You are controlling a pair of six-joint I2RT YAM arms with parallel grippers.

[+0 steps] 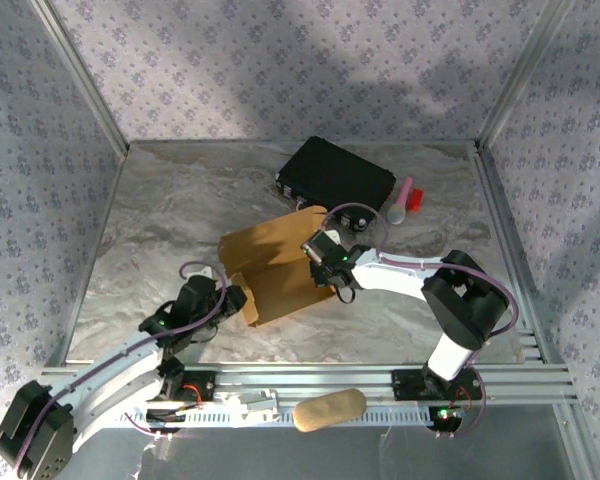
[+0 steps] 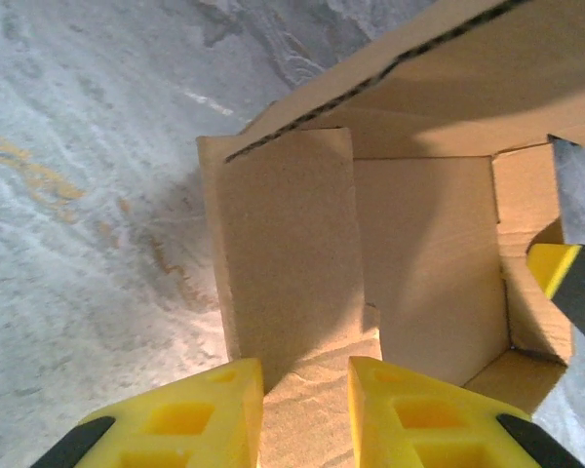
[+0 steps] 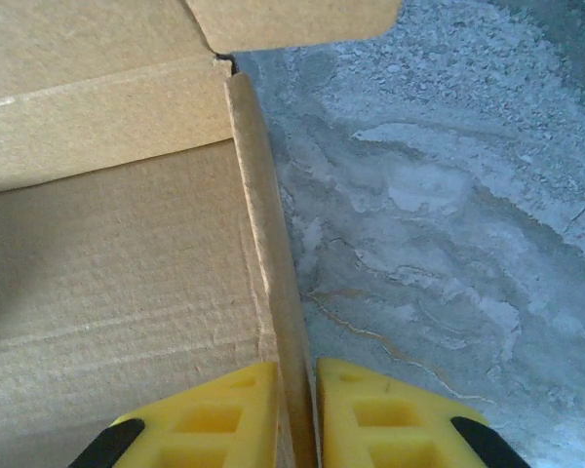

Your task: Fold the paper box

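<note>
My left gripper [image 2: 305, 378] is narrow, its yellow fingers [image 2: 219, 414] apart, with a cardboard flap of the paper box [image 2: 424, 263] beyond their tips, not yet gripped. From above, that gripper [image 1: 230, 297] sits at the box's left near corner. My right gripper [image 3: 297, 378] is narrower, its jaws pinching the thin upright side wall of the box [image 3: 107, 253], with cardboard to the left of the wall and bare marbled table [image 3: 448, 224] to the right.

The tips of both pairs of fingers are in frame in the wrist views, but I cannot see how deep the right grip goes. In the left wrist view, a grey and yellow part at the right edge is only partly in frame.

Seen from above, the box [image 1: 280, 260] lies half-formed in the middle of the table [image 1: 150, 220], between my two grippers, with the right gripper [image 1: 332, 272] at its right side. Just beyond it sits a black case [image 1: 335, 175], and beside that a small pink and white object [image 1: 404, 201] too small to identify.
</note>
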